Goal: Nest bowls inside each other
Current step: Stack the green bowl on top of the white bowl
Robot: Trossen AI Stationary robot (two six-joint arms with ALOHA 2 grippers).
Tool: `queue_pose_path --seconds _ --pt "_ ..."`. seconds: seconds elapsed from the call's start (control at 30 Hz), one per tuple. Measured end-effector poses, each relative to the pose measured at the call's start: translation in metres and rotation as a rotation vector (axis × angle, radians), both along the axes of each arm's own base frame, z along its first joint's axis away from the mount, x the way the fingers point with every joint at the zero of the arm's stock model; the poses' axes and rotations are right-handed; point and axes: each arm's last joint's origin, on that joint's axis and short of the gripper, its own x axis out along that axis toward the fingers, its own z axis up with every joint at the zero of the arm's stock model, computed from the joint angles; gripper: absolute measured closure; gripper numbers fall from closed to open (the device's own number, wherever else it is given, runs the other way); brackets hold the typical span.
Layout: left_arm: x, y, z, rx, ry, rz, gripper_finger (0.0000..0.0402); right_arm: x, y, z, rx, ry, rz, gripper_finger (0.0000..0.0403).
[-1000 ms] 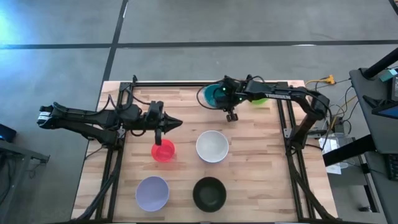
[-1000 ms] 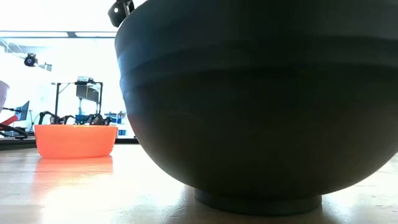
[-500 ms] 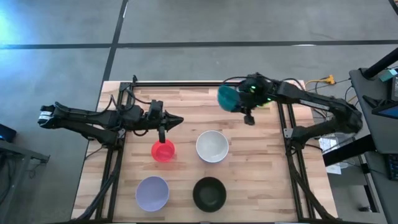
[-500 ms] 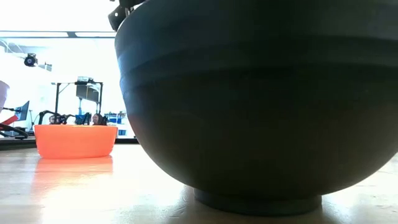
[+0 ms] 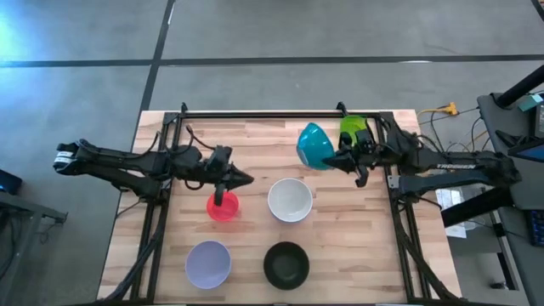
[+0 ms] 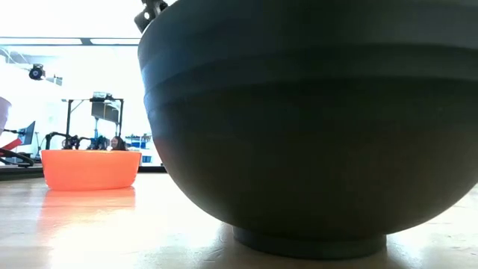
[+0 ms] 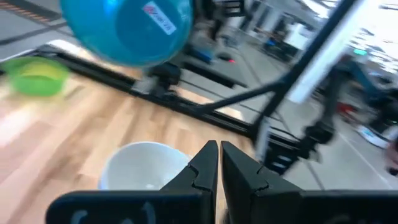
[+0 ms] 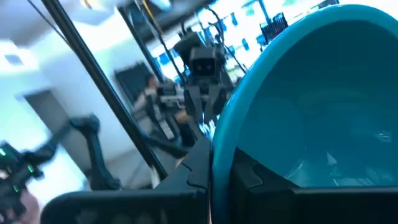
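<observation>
My right gripper (image 5: 342, 158) is shut on the teal bowl (image 5: 314, 144) and holds it in the air over the table's far right part. The bowl is tipped on its side, its base (image 7: 134, 25) turned toward the left arm. The lime green bowl (image 5: 353, 127) sits just behind it at the far right. My left gripper (image 5: 226, 185) is shut (image 7: 219, 158) and hovers over the red bowl (image 5: 223, 207), which stands on its base (image 6: 89, 170). The white bowl (image 5: 290, 200), lavender bowl (image 5: 208, 263) and black bowl (image 5: 286, 265) stand open side up. My right gripper holds the teal bowl by its rim (image 8: 219, 140), pinched with one finger inside (image 8: 258, 177) and one outside (image 8: 186, 177). The fingers come level from the table's right side. The bowl is lifted clear and tipped, its opening facing the right arm.
Black frame rails run along the table's left, right and far edges (image 5: 255, 114). The black bowl fills most of the low view (image 6: 314, 127). Bare wood lies between the bowls and at the far left (image 5: 238, 140).
My right gripper has drawn back toward the table's right edge with the teal bowl, tipping it from open side up onto its side and uncovering the lime green bowl. My left gripper has shifted slightly toward the near edge over the red bowl.
</observation>
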Motion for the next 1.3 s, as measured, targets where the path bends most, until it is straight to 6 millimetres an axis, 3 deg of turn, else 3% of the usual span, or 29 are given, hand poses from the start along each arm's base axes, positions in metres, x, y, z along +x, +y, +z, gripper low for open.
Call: queue_pose_path --seconds 0.2,0.43,0.7,1.0,1.3 --pt "-0.014 -0.006 0.004 0.030 0.007 -0.052 0.0398 0.021 0.041 -0.006 0.061 0.067 -0.014 0.0390" --pt "-0.031 -0.009 0.007 0.075 0.024 -0.081 0.0398 0.060 0.085 0.011 0.032 0.104 0.001 0.0390" --pt "-0.043 -0.016 0.008 0.078 0.038 -0.131 0.0398 0.115 0.108 0.025 -0.114 0.462 0.002 0.0390" --pt "-0.046 -0.026 0.003 0.088 0.088 -0.185 0.0398 0.155 0.132 0.041 -0.415 0.788 0.093 0.0390" --pt "-0.040 -0.027 -0.001 0.095 0.115 -0.183 0.0398 0.177 0.153 0.021 -0.654 1.065 0.194 0.0390"
